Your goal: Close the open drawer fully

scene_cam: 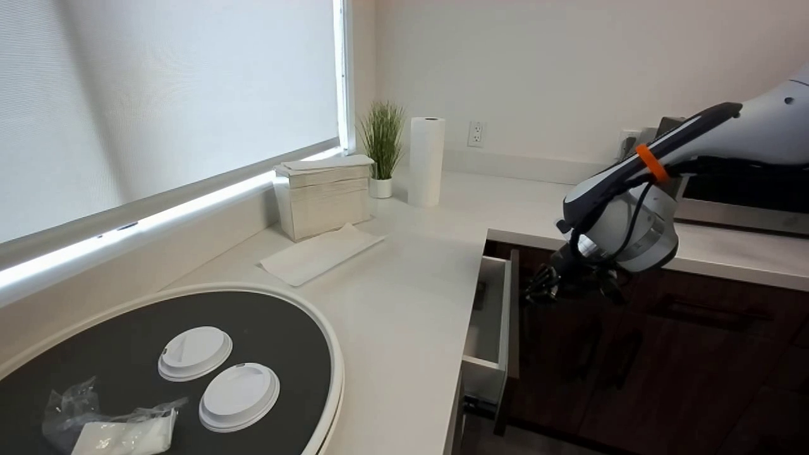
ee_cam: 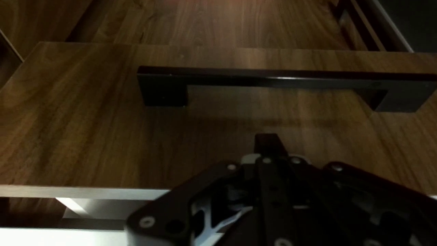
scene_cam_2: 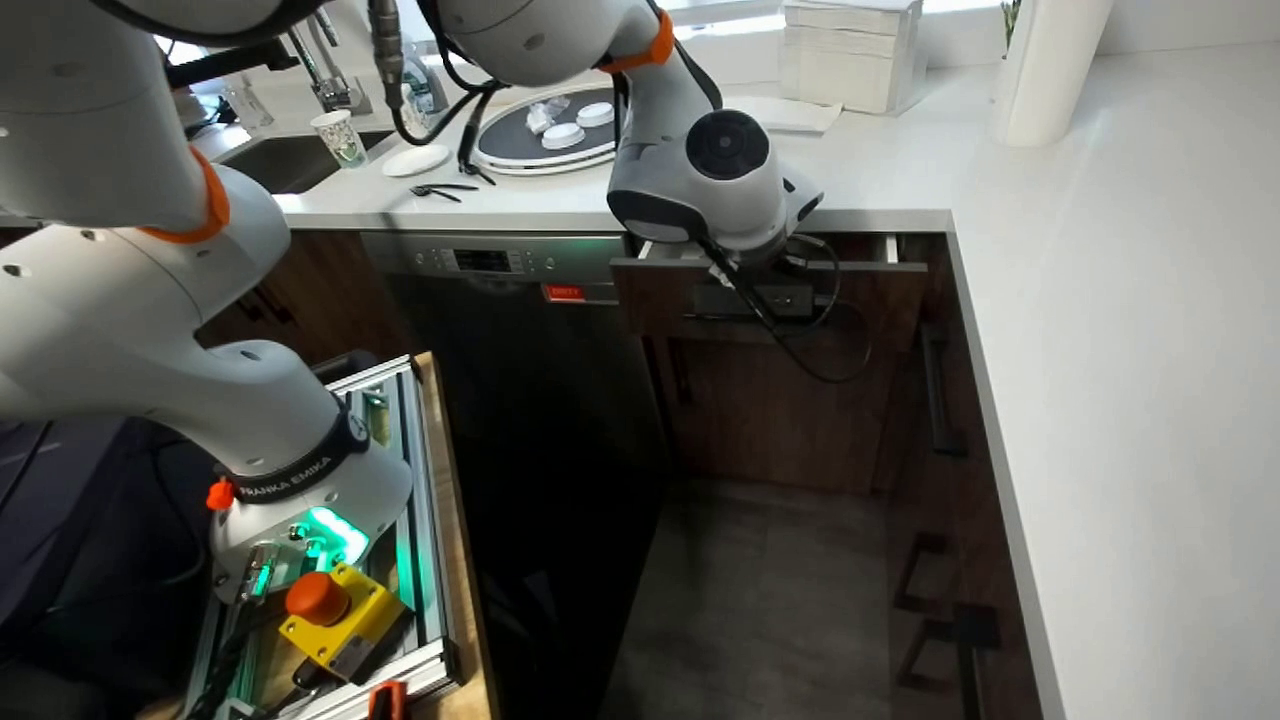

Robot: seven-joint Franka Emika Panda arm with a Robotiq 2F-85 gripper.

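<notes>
The drawer is partly open under the counter. Its dark brown front panel (scene_cam: 514,316) stands out from the cabinet, and its white inner wall shows behind it in an exterior view. The front panel also shows in an exterior view (scene_cam_2: 650,300) and fills much of the wrist view (ee_cam: 102,136). A black bar handle (ee_cam: 252,79) runs across the panel. My gripper (scene_cam: 531,294) is just outside the panel. In the wrist view the gripper's fingertips (ee_cam: 269,141) are together and empty, between the handle and the panel's top edge. I cannot tell whether they touch the panel.
The white countertop (scene_cam: 404,303) overhangs the drawer. A dishwasher (scene_cam_2: 510,380) stands beside the drawer. Dark cabinet doors with handles (scene_cam_2: 940,390) form the adjoining side. A round tray (scene_cam: 335,354), a paper towel roll (scene_cam: 426,161) and a napkin stack (scene_cam: 325,199) are on the counter.
</notes>
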